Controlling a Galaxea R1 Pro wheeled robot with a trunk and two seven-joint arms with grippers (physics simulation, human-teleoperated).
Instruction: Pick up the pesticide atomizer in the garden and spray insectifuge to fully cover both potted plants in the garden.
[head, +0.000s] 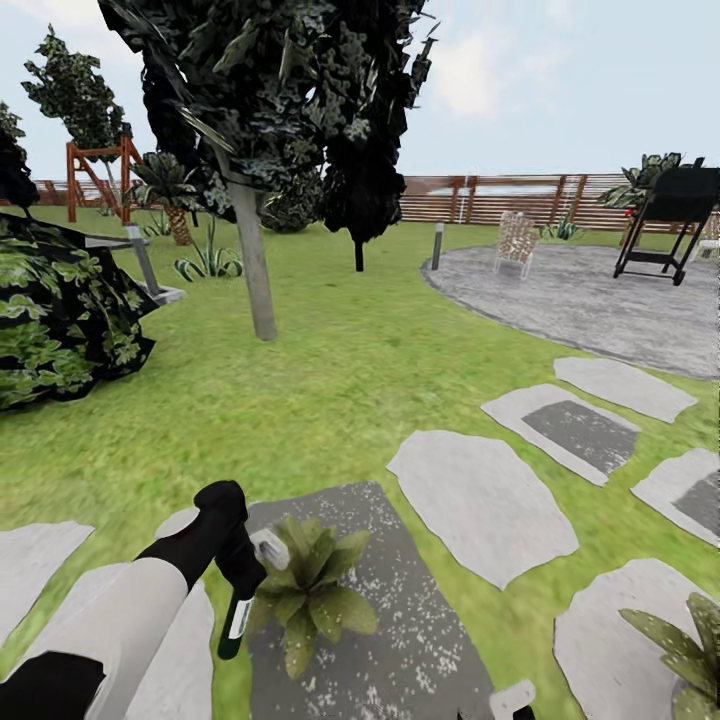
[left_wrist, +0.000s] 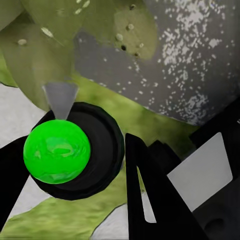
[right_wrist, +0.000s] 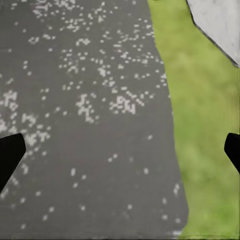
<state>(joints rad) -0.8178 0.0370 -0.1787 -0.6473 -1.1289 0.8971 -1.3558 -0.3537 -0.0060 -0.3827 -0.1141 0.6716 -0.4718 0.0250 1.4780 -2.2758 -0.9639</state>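
Two potted plants (head: 310, 590) stand on grey stepping stones (head: 480, 500) in fenced lawn (head: 330, 380); my left gripper (head: 240, 570) grasps the pesticide atomizer (head: 238, 615), my right gripper (right_wrist: 120, 150) spread wide.

Garden inventory: two potted plants, one (head: 312, 592) on the dark speckled stone, one (head: 690, 645) at the right edge; one pesticide atomizer (head: 238, 618); one grill (head: 672, 215); two lawn chairs (head: 516, 240); one wooden fence (head: 520, 198).

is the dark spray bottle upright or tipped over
Roughly upright, slightly tilted: the left claw holds the slim dark spray bottle with white label off the ground, its bright green knob on top beside the small green-leaved potted plant.
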